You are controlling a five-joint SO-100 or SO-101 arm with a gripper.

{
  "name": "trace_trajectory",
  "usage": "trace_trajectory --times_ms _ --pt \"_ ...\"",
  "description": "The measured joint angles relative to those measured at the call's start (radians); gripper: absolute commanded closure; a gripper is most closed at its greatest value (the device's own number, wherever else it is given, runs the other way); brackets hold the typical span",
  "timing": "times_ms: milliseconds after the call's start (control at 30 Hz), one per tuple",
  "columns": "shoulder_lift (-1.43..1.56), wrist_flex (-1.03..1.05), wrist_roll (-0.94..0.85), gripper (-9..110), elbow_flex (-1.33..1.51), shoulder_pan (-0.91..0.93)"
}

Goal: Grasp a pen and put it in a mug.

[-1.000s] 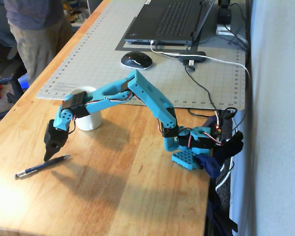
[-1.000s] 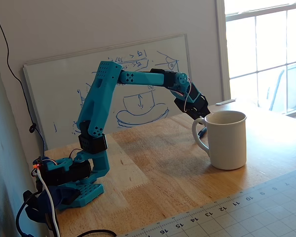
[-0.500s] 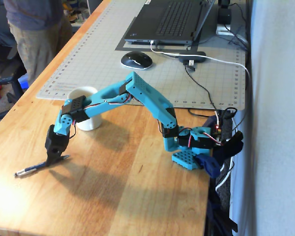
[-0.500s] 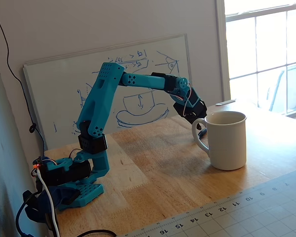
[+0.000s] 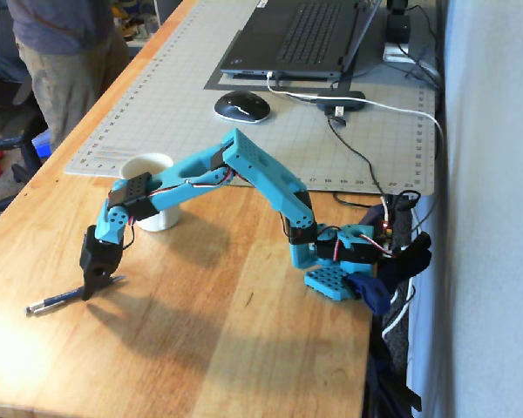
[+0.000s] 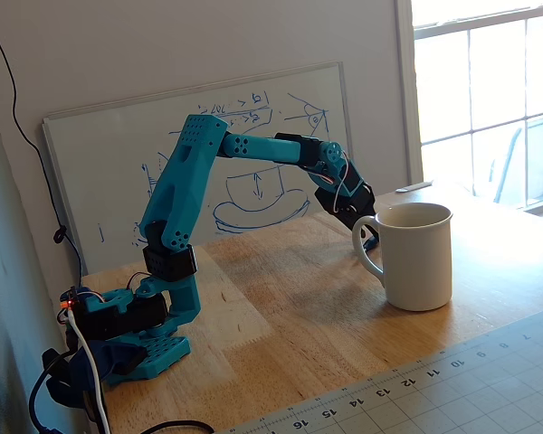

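My arm is folded forward and down so that my tool (image 5: 94, 283) slants down to the pen (image 5: 57, 300), which lies flat on the wooden bench (image 5: 244, 348) towards the near left corner in the fixed view that looks along the bench to the laptop (image 5: 305, 39). The tool's dark fingers straddle the pen at its right end, tips at or almost at the bench top. The rest of the barrel and the silvery end stick out to the left, free. I cannot tell whether the fingers have closed on the barrel or merely bracket it; the pen lies level on the wood, so my judgement is that it is not yet lifted.

An approach from above suits a slim thing lying flat: the fingers can come down either side of it. Holding it near one end means it may droop or swing when raised.

The cream-white mug (image 6: 416, 255) stands upright behind my arm, near the edge of the grey cutting mat (image 5: 314, 131), mouth open upwards. In the other fixed view the mug hides only part of my tool's finger tips, its handle towards the arm. It is near the pen, so the carry should be short, but the pen must be tipped upright to enter.
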Motion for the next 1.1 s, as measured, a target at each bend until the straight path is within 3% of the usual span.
trace_trajectory --times_ms 200,1100 --pt "-0.021 -0.002 0.000 99 -0.009 0.000" --pt "-0.002 -0.003 0.000 99 -0.025 -0.006"
